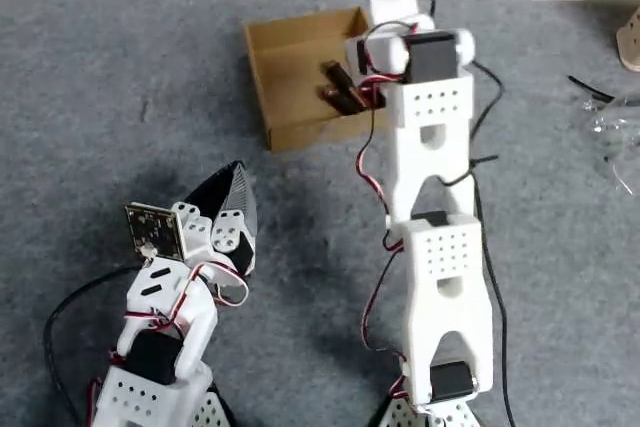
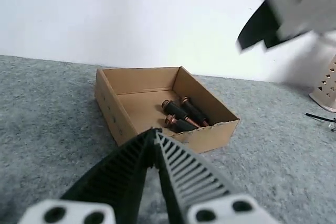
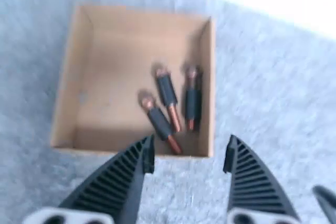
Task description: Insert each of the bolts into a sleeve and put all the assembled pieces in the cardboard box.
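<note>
The cardboard box [image 1: 300, 134] stands at the far middle of the grey table. Inside it lie three copper bolts in black sleeves [image 3: 168, 95], close together by one wall [image 2: 181, 115]. My right gripper [image 3: 190, 153] hangs open above the box's [image 3: 105, 77] near edge, nothing between its fingers. The right arm [image 1: 430, 147] stretches over the table to the box. My left gripper [image 1: 240, 172] is shut and empty, well above the table at the near left, pointing at the box [image 2: 107, 103] from a distance; its tips [image 2: 156, 132] meet.
Loose black cables and clear plastic [image 1: 610, 117] lie at the far right. A pale perforated object [image 2: 325, 85] stands by the right edge. Open grey mat stretches left of the box and between the arms.
</note>
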Action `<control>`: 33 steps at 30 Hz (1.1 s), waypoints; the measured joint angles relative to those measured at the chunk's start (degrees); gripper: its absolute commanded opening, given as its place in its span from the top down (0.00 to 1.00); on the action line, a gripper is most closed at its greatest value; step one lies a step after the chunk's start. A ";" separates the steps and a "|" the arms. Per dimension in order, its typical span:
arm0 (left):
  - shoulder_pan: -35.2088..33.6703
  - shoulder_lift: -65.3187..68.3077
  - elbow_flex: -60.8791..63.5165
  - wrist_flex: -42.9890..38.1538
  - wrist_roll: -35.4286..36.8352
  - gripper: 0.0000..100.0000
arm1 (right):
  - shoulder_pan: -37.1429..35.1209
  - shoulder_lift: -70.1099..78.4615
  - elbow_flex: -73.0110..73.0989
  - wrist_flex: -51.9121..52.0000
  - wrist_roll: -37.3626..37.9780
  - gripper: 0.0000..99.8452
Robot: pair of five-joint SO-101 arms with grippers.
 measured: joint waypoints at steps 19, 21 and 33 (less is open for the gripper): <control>0.00 0.00 0.00 0.00 0.00 0.99 | -0.35 -49.49 45.98 0.00 -1.67 0.80; 0.00 0.00 0.00 0.00 0.00 0.99 | -0.35 -54.59 54.86 0.00 -1.76 0.80; 0.00 0.00 0.00 0.09 0.00 0.99 | -0.44 -77.45 106.99 -17.14 -1.93 0.80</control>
